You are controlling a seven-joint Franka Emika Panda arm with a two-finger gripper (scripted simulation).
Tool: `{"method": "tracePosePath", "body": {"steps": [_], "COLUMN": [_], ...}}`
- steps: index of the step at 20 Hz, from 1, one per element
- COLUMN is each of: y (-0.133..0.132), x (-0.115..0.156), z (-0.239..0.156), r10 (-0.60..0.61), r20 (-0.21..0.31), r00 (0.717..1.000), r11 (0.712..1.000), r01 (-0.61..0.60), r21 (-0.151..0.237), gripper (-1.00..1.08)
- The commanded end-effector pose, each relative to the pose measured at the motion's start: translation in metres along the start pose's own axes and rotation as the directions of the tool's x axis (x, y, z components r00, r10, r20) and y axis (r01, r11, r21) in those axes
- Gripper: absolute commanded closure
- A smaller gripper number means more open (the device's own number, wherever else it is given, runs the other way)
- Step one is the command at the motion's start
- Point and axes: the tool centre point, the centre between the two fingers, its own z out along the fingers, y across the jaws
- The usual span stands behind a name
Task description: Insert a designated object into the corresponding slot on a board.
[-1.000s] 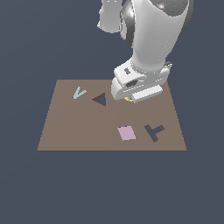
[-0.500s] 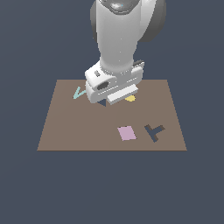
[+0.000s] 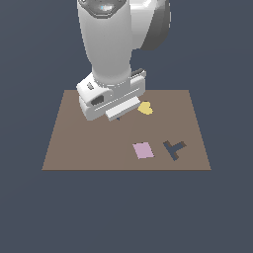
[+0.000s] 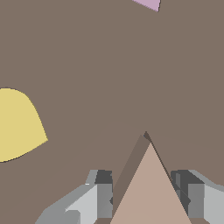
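Gripper (image 4: 148, 197) low over the board (image 3: 74, 148), closed onto the triangle (image 4: 151, 192), one finger (image 4: 101, 199) on each side edge. Triangle flat to the board, apex pointing away from the wrist, long axis running from between the fingers out to that tip. Thin dark sliver of the slot (image 4: 147, 135) showing just past the apex and along one edge; triangle sits right over the slot, seated or just above it cannot tell. Taken from the heart (image 3: 145, 107): in the exterior view, gripper body (image 3: 112, 99) just beside it toward the exterior view's left, hiding triangle and slot. Heart (image 4: 17, 124) in the wrist view near the triangle but apart, not touching. Square (image 3: 143, 150) well off from the heart, toward the board's near edge; only its corner (image 4: 148, 4) seen from the wrist. T-shaped cut-out (image 3: 174, 148) just beside the square, on the exterior view's right.
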Motion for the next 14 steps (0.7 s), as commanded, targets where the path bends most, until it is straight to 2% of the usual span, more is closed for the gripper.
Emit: {"method": "tracePosePath", "body": {"steps": [1, 13, 14], "y": [0.005, 0.007, 0.007], "x": [-0.001, 0.000, 0.000], "z": [0.000, 0.010, 0.010], "r10": [-0.009, -0.012, -0.012], "r20": [0.000, 0.000, 0.000], "r00": [1.000, 1.000, 1.000], "r11": [1.000, 1.000, 1.000], "r01": [0.009, 0.012, 0.012], "r21": [0.000, 0.000, 0.000], "gripper": [1.08, 1.08, -0.92]}}
